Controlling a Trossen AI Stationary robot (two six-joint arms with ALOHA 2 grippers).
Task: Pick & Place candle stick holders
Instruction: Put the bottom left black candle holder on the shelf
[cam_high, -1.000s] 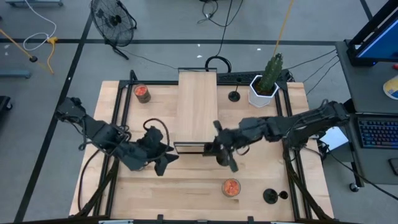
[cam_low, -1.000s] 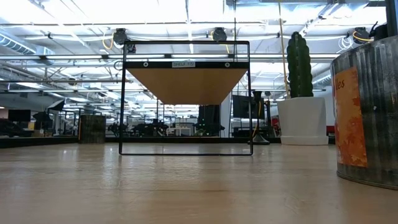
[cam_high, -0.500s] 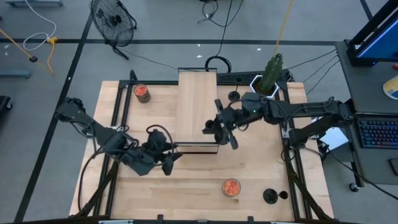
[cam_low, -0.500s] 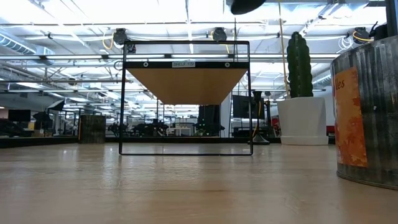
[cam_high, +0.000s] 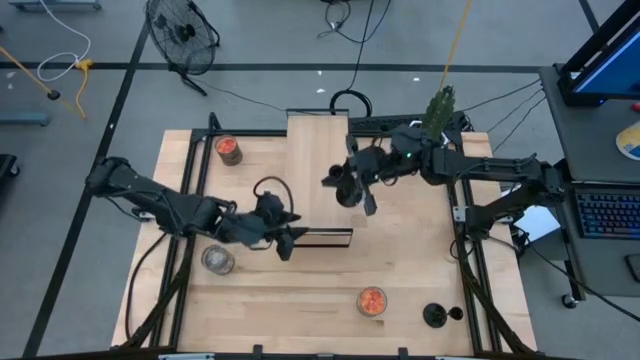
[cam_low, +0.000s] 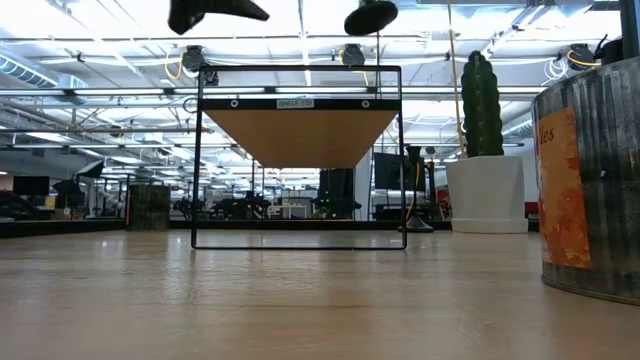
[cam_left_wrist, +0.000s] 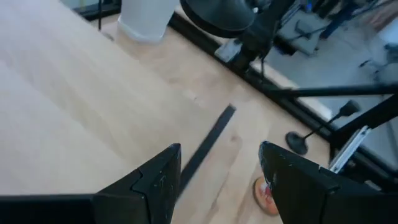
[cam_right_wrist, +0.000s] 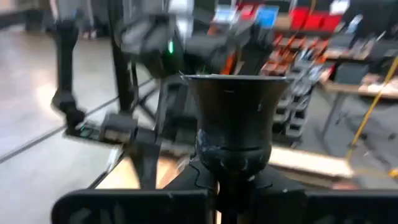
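So here's what's new: our right gripper (cam_high: 352, 190) has lifted one black candle stick holder (cam_right_wrist: 233, 118) from the middle of the bench (cam_high: 420, 270) up to the right edge of the long wooden box (cam_high: 316, 150) in the upper centre, fingers clenched on its stem. Looks to us like it's about to get carried past there. Meanwhile our left gripper (cam_high: 288, 240) has slid right toward the box's near end, fingers spread with nothing in them, and that uncovered the clear glass cup (cam_high: 217, 260) at lower left. Count from above: three cups, with orange ones at upper left (cam_high: 229, 150) and bottom centre (cam_high: 371, 301), plus two black holders we can actually see, the other at lower right (cam_high: 435, 315).
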